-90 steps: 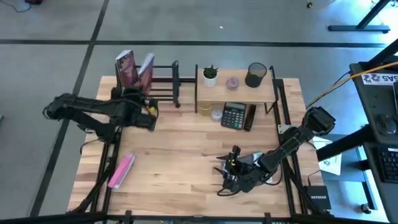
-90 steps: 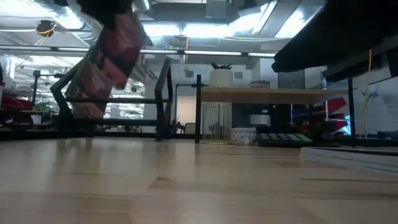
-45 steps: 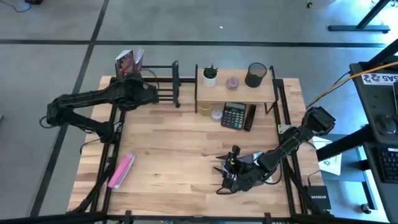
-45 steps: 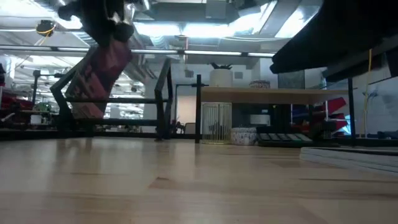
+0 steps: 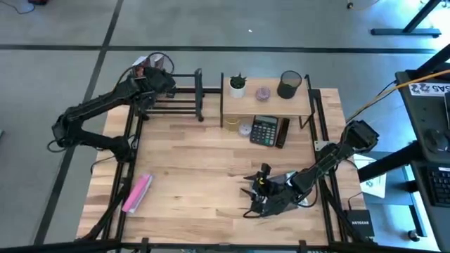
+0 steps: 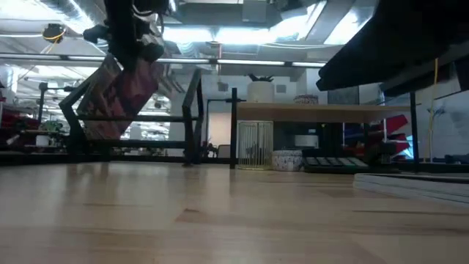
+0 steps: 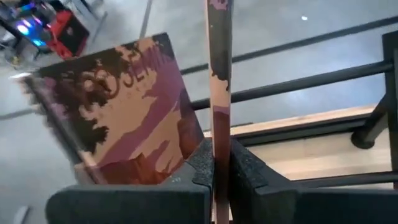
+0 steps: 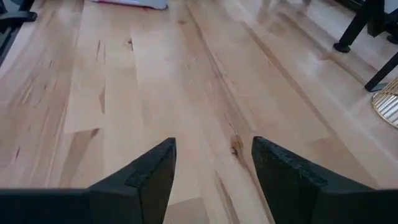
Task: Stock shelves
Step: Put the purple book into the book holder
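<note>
1. The low black rack (image 5: 179, 98) stands at the far left part of the surface (image 5: 204, 183), just beside the left end of the wooden shelf (image 5: 267, 102).
2. The left gripper (image 5: 156, 74) hangs over the rack's far left end, its jaws clamped on a thin book (image 7: 219, 93) seen edge-on in the left wrist view.
3. A second book (image 7: 124, 118), with a maroon and tan cover, leans tilted in the rack just beside the held one; in the low view it slants against the rack's bars (image 6: 121, 92).
4. On top of the wooden shelf sit a small potted plant (image 5: 238, 84), a small round purple thing (image 5: 263, 92) and a dark cup (image 5: 289, 83).
5. Under the shelf's top board lie a calculator (image 5: 265, 131), a gold wire holder (image 6: 254, 144) and a small round container (image 5: 244, 128).
6. A pink flat item (image 5: 137, 192) lies near the surface's front left corner, well apart from the rack.
7. The right gripper (image 8: 213, 163) waits low over the front right of the surface, well apart from the shelf, its jaws apart and holding nothing.
</note>
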Robot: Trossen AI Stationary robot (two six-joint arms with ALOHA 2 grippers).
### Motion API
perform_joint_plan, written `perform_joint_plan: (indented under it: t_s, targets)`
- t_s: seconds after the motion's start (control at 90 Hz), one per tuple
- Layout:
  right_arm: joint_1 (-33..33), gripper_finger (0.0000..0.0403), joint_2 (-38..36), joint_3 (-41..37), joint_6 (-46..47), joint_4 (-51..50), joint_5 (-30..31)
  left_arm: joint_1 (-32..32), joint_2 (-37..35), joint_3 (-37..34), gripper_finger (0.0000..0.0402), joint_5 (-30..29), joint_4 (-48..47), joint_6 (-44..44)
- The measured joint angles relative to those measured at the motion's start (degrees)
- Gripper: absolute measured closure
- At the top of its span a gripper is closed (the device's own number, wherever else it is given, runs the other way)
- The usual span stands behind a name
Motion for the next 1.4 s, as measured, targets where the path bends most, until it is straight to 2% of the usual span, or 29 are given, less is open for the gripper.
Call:
perform_joint_plan:
  t_s: [0.289, 0.411, 0.567, 1.144, 1.222, 1.4]
  targets:
    - [0.0, 0.0205, 0.0, 0.0, 0.0, 0.0, 0.0, 4.2, 0.3, -0.2, 0.04, 2.0, 1.8, -0.4]
    - [0.0, 0.0205, 0.0, 0.0, 0.0, 0.0, -0.1, 5.5, 0.3, -2.1, 0.04, 3.4, 2.3, -1.2]
    - [0.0, 0.0205, 0.0, 0.0, 0.0, 0.0, -1.0, 6.9, 0.1, -5.1, 0.0399, 2.3, 3.4, -2.5]
    - [0.0, 0.0205, 0.0, 0.0, 0.2, 0.1, -0.9, 6.6, -3.4, -5.5, 0.0397, 4.4, 2.3, -1.9]
    - [0.0, 0.0205, 0.0, 0.0, 0.2, 0.1, -0.9, 6.6, -3.9, -5.5, 0.0383, 4.5, 2.3, -1.8]
    - [0.0, 0.0205, 0.0, 0.0, 0.2, 0.1, -0.9, 6.6, -5.3, -5.6, 0.0319, 3.9, 1.9, -2.1]
